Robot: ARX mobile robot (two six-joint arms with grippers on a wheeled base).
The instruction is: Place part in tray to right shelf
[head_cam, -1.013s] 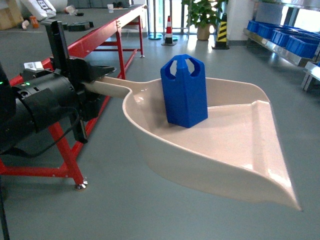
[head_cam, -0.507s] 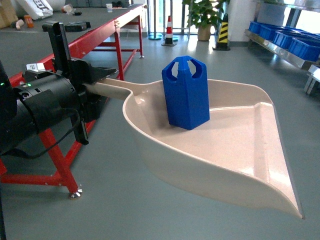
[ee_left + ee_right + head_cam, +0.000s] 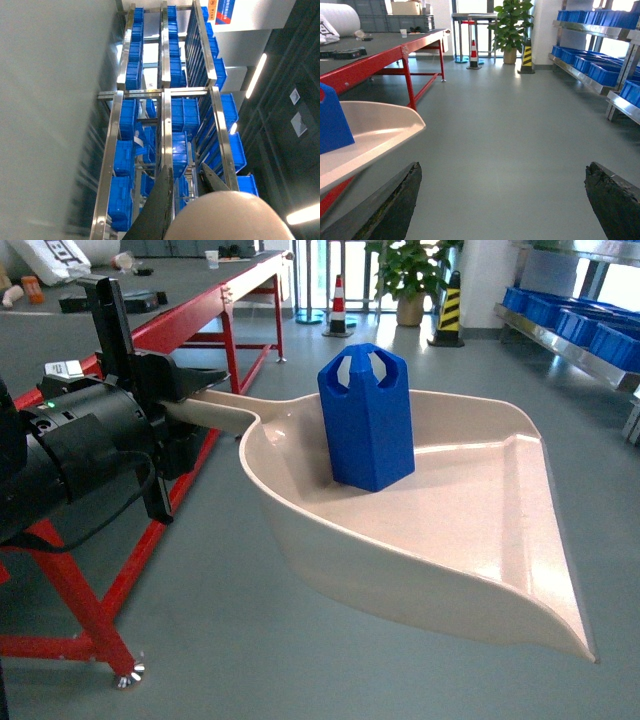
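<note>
On head cam I've got the left tool (image 3: 195, 390) clamped on the tray (image 3: 480, 530) handle, holding the whole scoop out over the floor (image 3: 230, 640), lip pointing fwd and to the right. The part (image 3: 367, 418) stands upright in the tray, toward the back of the pan near where the handle joins, base on the cream bottom. It's touching nothing but the tray as far as I can see.

Left wrist cam is rolled sideways: I see the tool's two dark fingers (image 3: 161, 200) at the bottom edge w/ the rounded cream handle end (image 3: 230, 217) between them, and beyond that a steel rack (image 3: 165, 92) full of blue crates (image 3: 127, 150). Can't tell from this angle which level is the target shelf.

Right wrist cam: right tool (image 3: 502, 200) is spread wide, nothing in it, both worn black fingers (image 3: 395, 205) showing low at the frame corners over bare floor. The tray's side wall and a corner of the part sit at the left edge of that view, well apart from the right tool.

Around me: a red-framed surface (image 3: 190, 320) to the left w/ some clutter on top, a traffic cone (image 3: 337, 302) and a potted plant (image 3: 410, 270) at the far end, and the shelf (image 3: 575, 335) w/ more blue crates along the right, well apart from the tray.
</note>
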